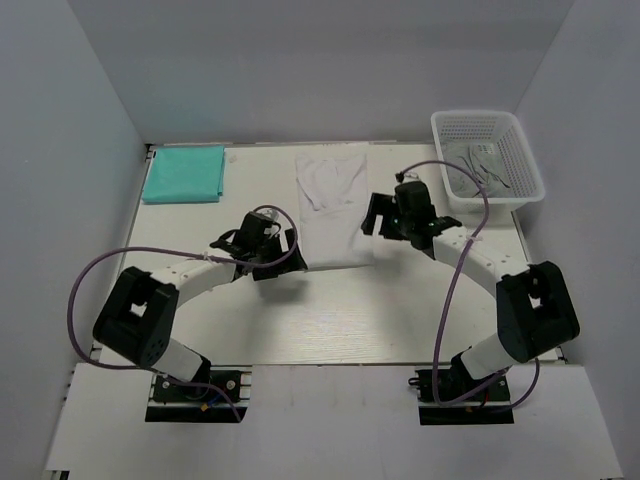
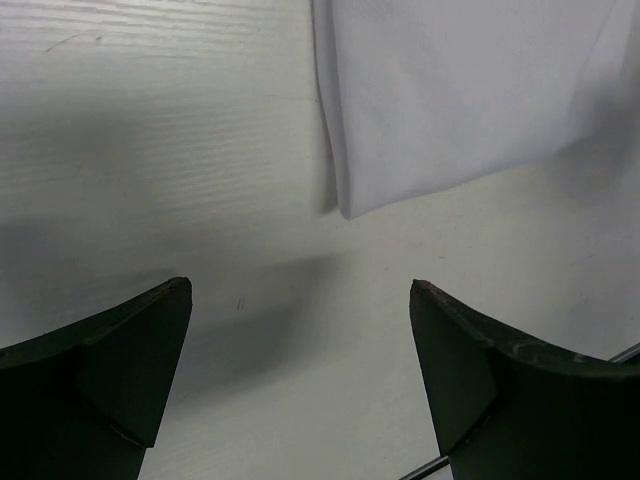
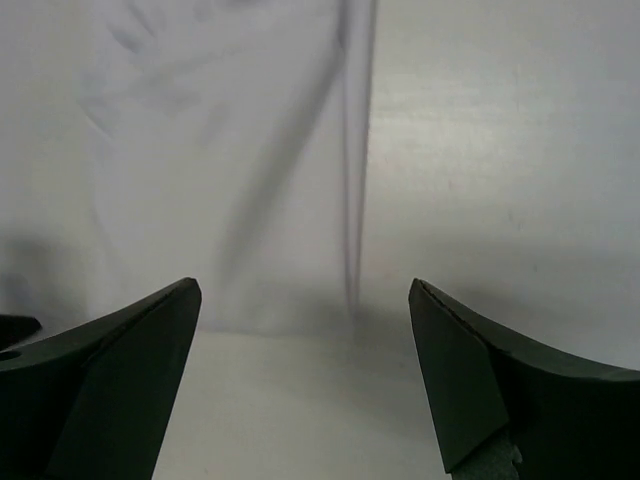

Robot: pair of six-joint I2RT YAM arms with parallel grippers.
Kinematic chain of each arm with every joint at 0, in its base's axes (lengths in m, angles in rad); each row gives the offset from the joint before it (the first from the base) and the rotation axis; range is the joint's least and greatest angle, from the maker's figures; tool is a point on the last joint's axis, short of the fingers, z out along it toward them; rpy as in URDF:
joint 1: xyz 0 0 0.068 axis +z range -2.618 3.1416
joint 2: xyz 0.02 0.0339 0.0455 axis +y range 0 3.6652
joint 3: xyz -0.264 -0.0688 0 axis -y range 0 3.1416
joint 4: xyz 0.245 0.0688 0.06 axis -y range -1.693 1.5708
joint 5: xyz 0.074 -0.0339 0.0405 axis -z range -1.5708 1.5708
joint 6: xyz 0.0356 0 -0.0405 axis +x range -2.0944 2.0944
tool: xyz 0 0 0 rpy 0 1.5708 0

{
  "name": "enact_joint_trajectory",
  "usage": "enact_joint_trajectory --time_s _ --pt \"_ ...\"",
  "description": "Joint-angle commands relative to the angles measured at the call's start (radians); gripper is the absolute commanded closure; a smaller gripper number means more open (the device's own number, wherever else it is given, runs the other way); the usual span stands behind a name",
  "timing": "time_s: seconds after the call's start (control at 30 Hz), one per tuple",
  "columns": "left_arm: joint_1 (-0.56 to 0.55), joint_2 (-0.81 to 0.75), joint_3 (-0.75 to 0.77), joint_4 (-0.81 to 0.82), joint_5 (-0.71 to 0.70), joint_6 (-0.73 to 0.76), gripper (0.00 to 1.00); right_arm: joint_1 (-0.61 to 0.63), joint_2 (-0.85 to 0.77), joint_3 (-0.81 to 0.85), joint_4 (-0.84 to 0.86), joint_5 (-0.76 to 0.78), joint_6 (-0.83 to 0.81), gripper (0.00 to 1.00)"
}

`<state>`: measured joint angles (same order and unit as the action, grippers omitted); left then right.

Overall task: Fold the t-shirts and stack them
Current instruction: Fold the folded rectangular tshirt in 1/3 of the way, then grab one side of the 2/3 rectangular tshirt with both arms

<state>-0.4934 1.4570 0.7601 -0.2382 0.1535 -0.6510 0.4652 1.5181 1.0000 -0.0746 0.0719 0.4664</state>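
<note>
The white t-shirt (image 1: 335, 205), limp cloth folded to a long strip, has its near corner just ahead of the left hand (image 2: 300, 288) and its side edge ahead of the right hand (image 3: 305, 290). Both hands gape, empty. It looks best to pinch both near corners low against the smooth surface (image 1: 340, 320). The teal t-shirt (image 1: 183, 173) lies folded, far beyond the left hand.

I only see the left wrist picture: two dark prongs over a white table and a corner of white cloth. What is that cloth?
Observer: From above, it is a white t-shirt, lying as a long narrow strip in the middle of the table.
Operator: Is it the only shirt?
Observer: No. A teal t-shirt lies folded at the far left corner.
Operator: What is the other arm doing?
Observer: The right gripper is open at the white t-shirt's right edge, holding nothing.
</note>
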Motion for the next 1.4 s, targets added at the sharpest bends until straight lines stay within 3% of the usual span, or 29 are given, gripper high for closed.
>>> enact_joint_trajectory --time_s 0.0,0.23,0.3,0.43,0.5,0.6,0.63,0.8,0.83,0.87,0.9,0.93,0.97,1.0,1.2,1.33,1.37 --pt "-0.010 0.047 0.053 0.077 0.034 0.027 0.00 0.004 -0.041 -0.087 -0.070 -0.001 0.028 0.10" --pt "-0.019 0.190 0.119 0.102 0.064 0.050 0.00 -0.025 0.053 -0.115 -0.068 -0.109 0.063 0.10" --pt "-0.019 0.226 0.148 0.102 0.064 0.060 0.07 -0.028 0.076 -0.121 -0.037 -0.162 0.066 0.10" --pt "-0.019 0.250 0.157 0.091 0.075 0.070 0.32 -0.042 0.151 -0.115 -0.036 -0.218 0.081 0.19" --pt "-0.019 0.250 0.148 0.091 0.086 0.070 0.39 -0.043 0.166 -0.127 -0.025 -0.263 0.087 0.23" --pt "-0.019 0.259 0.125 0.103 0.096 0.070 0.45 -0.049 0.192 -0.139 -0.004 -0.303 0.091 0.34" --pt "-0.019 0.259 0.125 0.103 0.096 0.070 0.50 -0.050 0.198 -0.139 -0.001 -0.310 0.095 0.47" --pt "-0.019 0.279 0.114 0.143 0.115 0.047 0.63 -0.054 0.211 -0.139 -0.004 -0.330 0.104 0.67" --pt "-0.019 0.279 0.105 0.152 0.115 0.047 0.67 -0.053 0.211 -0.141 -0.005 -0.328 0.106 0.77" --pt "-0.019 0.279 0.105 0.152 0.127 0.047 0.69 -0.051 0.211 -0.141 -0.005 -0.327 0.110 0.80" --pt "-0.019 0.279 0.105 0.172 0.136 0.047 0.74 -0.057 0.203 -0.143 -0.007 -0.324 0.109 0.85" --pt "-0.019 0.279 0.105 0.172 0.136 0.047 0.87 -0.053 0.203 -0.146 -0.010 -0.319 0.112 0.95" --pt "-0.019 0.289 0.105 0.187 0.147 0.047 0.97 -0.053 0.192 -0.147 -0.013 -0.313 0.110 0.98" --pt "-0.019 0.289 0.105 0.197 0.147 0.047 1.00 -0.054 0.189 -0.147 -0.016 -0.310 0.112 0.98" --pt "-0.019 0.220 0.059 0.208 0.129 0.037 1.00 -0.053 0.148 -0.135 -0.075 -0.333 0.074 1.00" --pt "-0.042 0.076 0.033 0.078 0.164 0.037 1.00 -0.046 0.074 -0.147 -0.174 -0.411 0.002 1.00" --pt "-0.042 0.010 0.021 0.045 0.173 0.037 1.00 -0.045 0.039 -0.158 -0.192 -0.493 -0.009 1.00"
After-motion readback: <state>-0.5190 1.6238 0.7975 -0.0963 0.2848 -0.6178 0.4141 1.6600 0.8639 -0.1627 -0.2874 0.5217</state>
